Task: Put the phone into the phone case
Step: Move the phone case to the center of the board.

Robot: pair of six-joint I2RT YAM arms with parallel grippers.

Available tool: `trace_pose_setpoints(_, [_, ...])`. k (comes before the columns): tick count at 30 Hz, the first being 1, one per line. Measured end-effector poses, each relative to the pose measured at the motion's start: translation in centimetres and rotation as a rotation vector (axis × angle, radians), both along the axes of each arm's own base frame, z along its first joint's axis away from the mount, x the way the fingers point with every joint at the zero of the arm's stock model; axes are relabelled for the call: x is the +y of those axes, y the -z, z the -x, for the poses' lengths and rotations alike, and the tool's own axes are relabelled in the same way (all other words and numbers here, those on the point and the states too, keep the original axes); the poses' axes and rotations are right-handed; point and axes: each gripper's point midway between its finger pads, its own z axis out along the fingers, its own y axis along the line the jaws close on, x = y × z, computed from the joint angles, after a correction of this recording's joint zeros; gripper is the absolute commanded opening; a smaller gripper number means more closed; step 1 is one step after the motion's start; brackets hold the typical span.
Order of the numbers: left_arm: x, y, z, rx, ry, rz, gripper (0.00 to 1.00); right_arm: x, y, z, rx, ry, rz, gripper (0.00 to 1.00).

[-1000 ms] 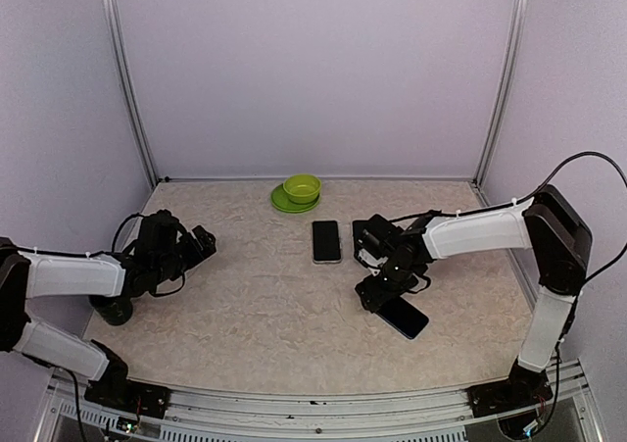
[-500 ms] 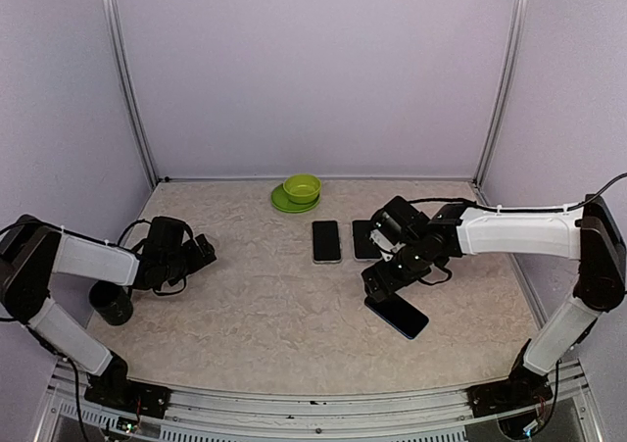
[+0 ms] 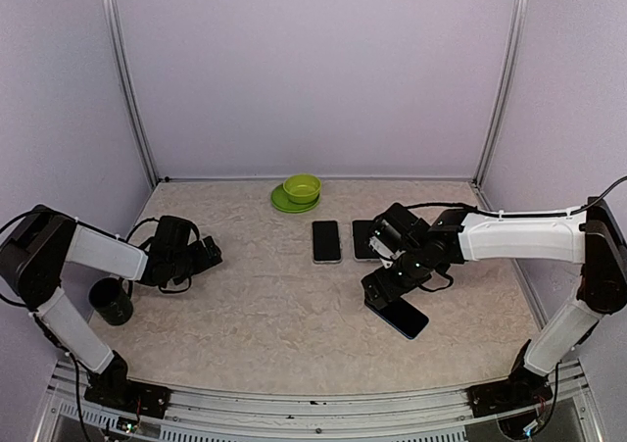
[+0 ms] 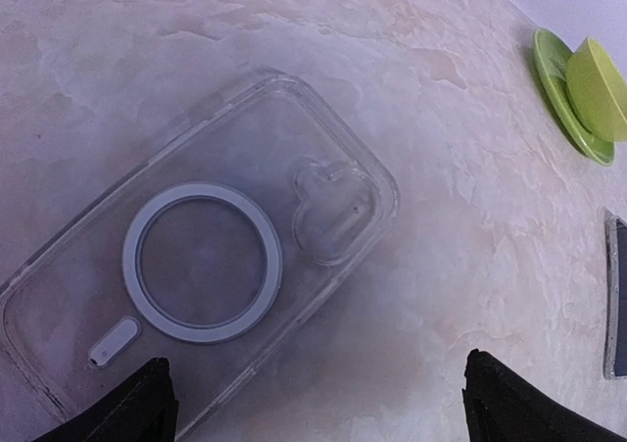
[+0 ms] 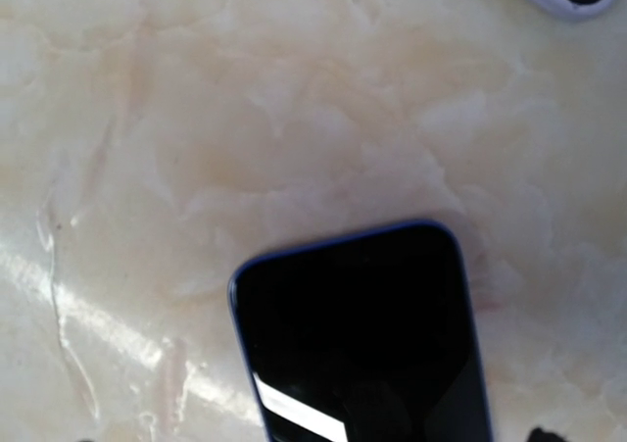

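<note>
Evidently pre-grasp — left gripper (image 4: 323, 413) gapes above the clear ringed plastic case (image 4: 196, 266), right gripper (image 3: 380, 290), open over the black blue-rimmed phone (image 5: 362, 334), must descend

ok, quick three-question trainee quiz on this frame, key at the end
1. True or false: the left claw is shut on the clear case.
2. What lies below the right claw: A a spoon, B a dark phone, C a sponge?
3. Fill in: the green bowl sits on a green ____.
Key: 1 false, it hangs open above the case; 2 B; 3 plate.
</note>
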Motion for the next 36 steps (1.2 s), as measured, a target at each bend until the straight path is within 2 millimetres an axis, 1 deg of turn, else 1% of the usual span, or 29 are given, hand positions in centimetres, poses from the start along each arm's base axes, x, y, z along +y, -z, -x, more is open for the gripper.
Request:
trace_pose_setpoints(6, [-1.1,-0.3,-0.1,-0.004,0.029,0.062,0.99,-0.1,0.0,-0.1,-0.006,0.004,0.005,0.93])
trace_pose_setpoints(14, [-3.1,-0.8,0.3,-0.005,0.072,0.191,0.99,-0.2,0.0,-0.2,-0.011,0.006,0.008,0.93])
trace_pose_setpoints(16, [-3.9,-1.0,0.5,-0.004,0.091,0.219,0.99,-0.2,0.0,-0.2,-0.011,0.006,0.008,0.93])
trace_pose_setpoints(21, [-6.6,-1.0,1.2,0.002,0.166,0.273,0.99,-0.3,0.3,-0.1,-0.008,0.006,0.013,0.93])
trace_pose_setpoints(23, [-7.5,-1.1,1.2,-0.001,0.190,0.288,0.99,-0.5,0.5,0.1,-0.004,0.006,0.018,0.93])
trace_pose_setpoints(26, [-8.2,-1.3,1.3,-0.003,0.213,0.304,0.99,-0.7,0.9,0.3,0.003,0.007,0.026,0.93])
trace_pose_setpoints(29, [-8.4,-1.4,1.3,-0.004,0.218,0.306,0.99,-0.8,1.0,0.4,0.005,0.007,0.028,0.93])
trace_pose_setpoints(31, [-8.1,-1.8,1.2,-0.015,0.209,0.295,0.99,-0.9,1.0,0.4,0.005,0.010,0.028,0.93])
trace_pose_setpoints(33, [-7.5,-2.7,1.1,-0.039,0.189,0.274,0.99,-1.0,1.1,0.5,0.006,0.011,0.029,0.93])
trace_pose_setpoints(36, [-6.1,-5.0,0.8,-0.102,0.141,0.226,0.99,-1.0,1.2,0.6,0.008,0.013,0.027,0.93])
